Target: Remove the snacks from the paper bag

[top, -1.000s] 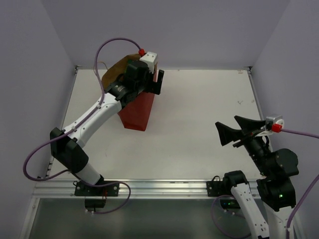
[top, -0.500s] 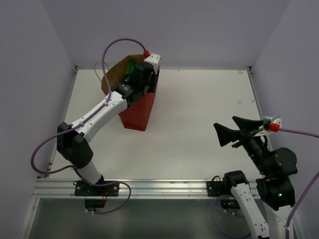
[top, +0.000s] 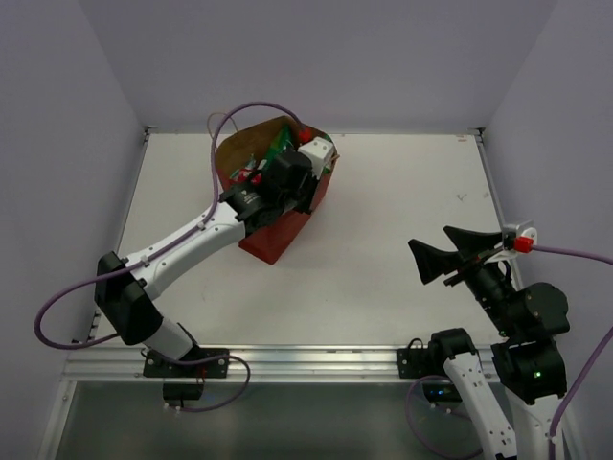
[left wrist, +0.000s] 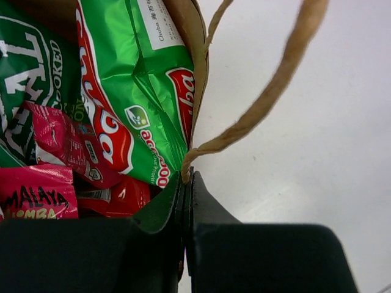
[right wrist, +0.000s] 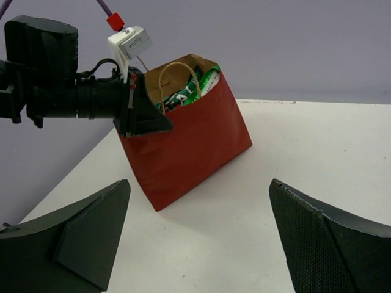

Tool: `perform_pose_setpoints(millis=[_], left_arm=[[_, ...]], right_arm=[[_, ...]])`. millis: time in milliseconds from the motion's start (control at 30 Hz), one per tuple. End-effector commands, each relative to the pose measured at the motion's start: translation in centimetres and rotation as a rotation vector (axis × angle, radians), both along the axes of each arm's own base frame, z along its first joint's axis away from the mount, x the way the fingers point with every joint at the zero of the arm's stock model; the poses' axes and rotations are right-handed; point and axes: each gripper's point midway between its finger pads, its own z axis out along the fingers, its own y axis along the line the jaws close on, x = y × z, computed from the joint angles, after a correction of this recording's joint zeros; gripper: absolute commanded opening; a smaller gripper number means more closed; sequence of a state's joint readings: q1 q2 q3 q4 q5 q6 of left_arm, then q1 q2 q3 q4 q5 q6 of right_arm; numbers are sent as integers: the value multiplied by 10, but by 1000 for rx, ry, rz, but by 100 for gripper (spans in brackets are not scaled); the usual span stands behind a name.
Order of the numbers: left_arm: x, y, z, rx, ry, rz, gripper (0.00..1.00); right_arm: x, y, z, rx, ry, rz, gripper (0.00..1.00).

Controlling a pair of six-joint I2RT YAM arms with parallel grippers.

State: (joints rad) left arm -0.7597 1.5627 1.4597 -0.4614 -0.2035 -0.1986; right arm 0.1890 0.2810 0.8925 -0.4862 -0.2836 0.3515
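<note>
The paper bag, red outside and brown inside, stands tilted at the table's back left, its mouth open. Snacks show in it: a green-and-white packet, small pink packets and a red one beneath. My left gripper is shut on the bag's near rim, right where a string handle is attached. The right wrist view shows the same pinch on the bag. My right gripper hangs open at the right, well away from the bag, with nothing between its fingers.
White table with purple walls on three sides. A metal rail runs along the near edge by both arm bases. A purple cable loops over the left arm above the bag.
My left gripper has closed on the bag's rim. It has shifted right, and the bag now leans that way with its mouth showing the packets. The right arm has barely moved.
</note>
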Motion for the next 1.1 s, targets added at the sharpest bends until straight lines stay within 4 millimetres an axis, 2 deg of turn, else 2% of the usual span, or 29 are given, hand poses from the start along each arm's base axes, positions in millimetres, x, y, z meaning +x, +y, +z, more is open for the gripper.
perform_pose_setpoints(millis=[0, 100, 167, 200, 267, 300, 333, 400, 433, 467, 500, 533, 633, 733, 767, 800, 833, 900, 933, 967, 1033, 1067], left_arm=[[-59, -31, 19, -89, 59, -149, 0], [-77, -33, 10, -90, 100, -163, 5], [-79, -28, 9, -90, 105, -149, 20], [-78, -26, 9, -86, 102, -136, 25], [-74, -20, 13, -71, 82, -107, 40], [-72, -20, 22, -80, 66, -104, 48], [-70, -19, 28, -82, 54, -98, 65], [-70, -18, 40, -83, 38, -104, 81], [-68, -19, 56, -102, 13, -104, 94], [-70, -16, 63, -97, 6, -109, 98], [-69, -14, 72, -104, -8, -110, 100], [-67, -12, 91, -135, -34, -117, 100], [-69, -6, 117, -194, -43, -177, 100], [-53, 22, 136, -231, -79, -124, 100], [-41, 43, 139, -231, -95, -69, 100], [-33, 53, 138, -225, -102, -40, 100], [-19, 73, 136, -214, -113, 17, 100], [-4, 89, 123, -197, -105, 43, 100], [9, 106, 117, -189, -100, 80, 100], [16, 110, 116, -189, -116, 72, 100], [36, 128, 97, -176, -94, 113, 100], [45, 133, 95, -176, -108, 115, 99]], right_arm=[[-5, 3, 5, -1, -13, 26, 99], [-4, 2, 4, -8, -14, 16, 99], [-3, 0, 4, -14, -12, 6, 99], [-3, 0, 4, -15, -13, 3, 99], [-2, 0, 4, -21, -13, 4, 99], [-2, 0, 3, -21, -11, 4, 99], [-3, -1, 4, -22, -13, 3, 99], [-4, 0, 5, -24, -16, 8, 99], [-4, 0, 5, -25, -16, 9, 99], [-5, 1, 6, -27, -19, 14, 99], [-6, 2, 6, -29, -20, 22, 99], [-7, 3, 6, -33, -22, 28, 99], [-9, 5, 6, -43, -24, 46, 99], [-11, 10, 3, -53, -24, 77, 99], [-11, 11, 2, -55, -22, 85, 99], [-12, 12, 2, -57, -23, 92, 99], [-11, 13, 0, -61, -19, 97, 99], [-12, 15, -1, -65, -16, 113, 99], [-12, 16, -1, -68, -13, 121, 99], [-12, 18, -2, -72, -14, 133, 99], [-13, 20, -3, -82, -16, 151, 99], [-13, 22, -4, -85, -12, 163, 99]])
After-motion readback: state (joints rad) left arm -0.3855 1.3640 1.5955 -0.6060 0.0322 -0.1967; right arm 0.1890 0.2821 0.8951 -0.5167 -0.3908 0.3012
